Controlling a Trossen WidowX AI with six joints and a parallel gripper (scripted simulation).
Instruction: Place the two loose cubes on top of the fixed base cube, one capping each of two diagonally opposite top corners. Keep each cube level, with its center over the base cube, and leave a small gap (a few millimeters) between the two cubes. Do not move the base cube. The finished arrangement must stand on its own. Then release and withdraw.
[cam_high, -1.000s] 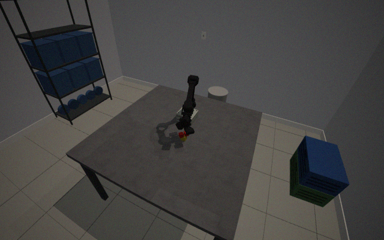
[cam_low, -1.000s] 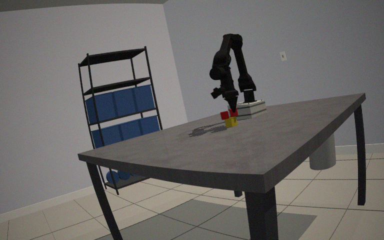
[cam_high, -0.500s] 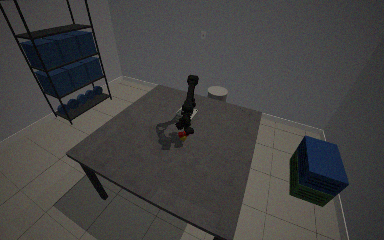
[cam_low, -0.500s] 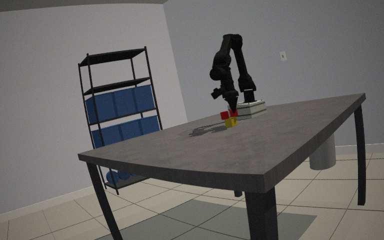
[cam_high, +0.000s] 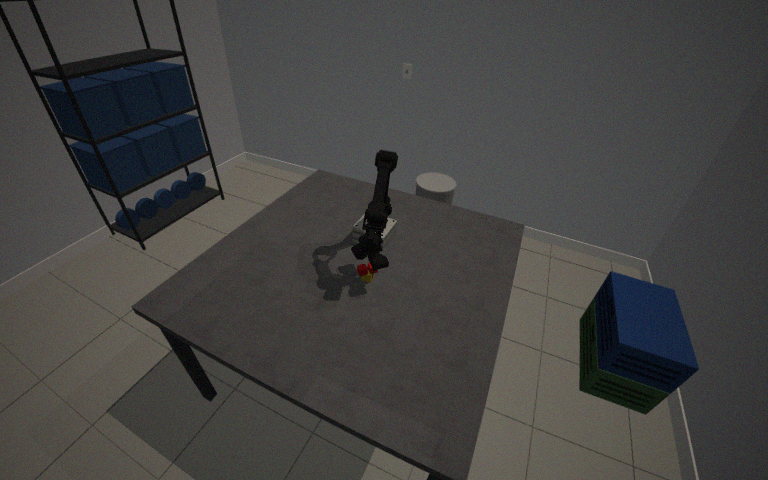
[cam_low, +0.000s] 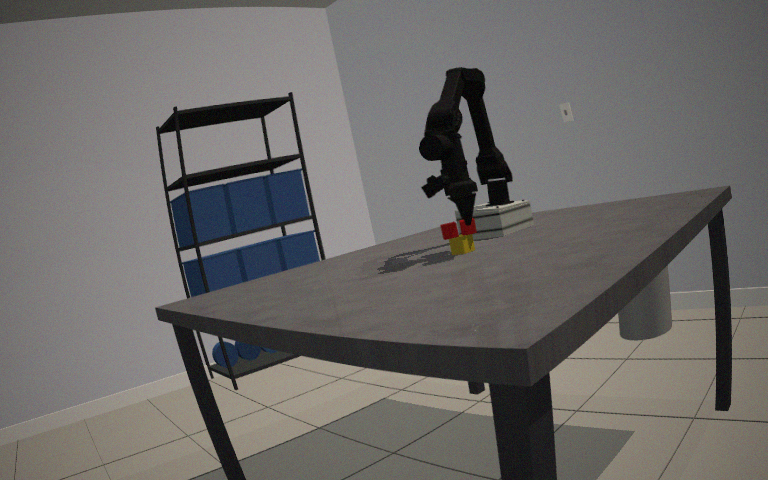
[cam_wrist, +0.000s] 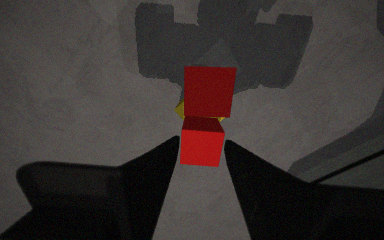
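Observation:
The yellow base cube (cam_high: 367, 277) (cam_low: 461, 245) (cam_wrist: 179, 110) stands on the table. One red cube (cam_high: 362, 271) (cam_low: 449, 230) (cam_wrist: 210, 91) sits on one of its top corners, overhanging it. The other red cube (cam_low: 468, 228) (cam_wrist: 202, 148) is at the opposite top corner, level in the exterior view, with a narrow gap between the red cubes there. My gripper (cam_low: 467, 221) (cam_wrist: 202, 142) points down around this second cube. Its fingers are open, with a thin gap at each side of the cube in the wrist view. The contact under the second cube is mostly hidden.
The arm's white base (cam_high: 390, 227) (cam_low: 509, 219) stands on the table (cam_high: 396, 350) (cam_low: 351, 305) behind the cubes. The arm's shadow falls beside the cubes. A shelf with blue bins (cam_high: 164, 144) (cam_low: 243, 198) and stacked crates (cam_high: 651, 316) stand off the table.

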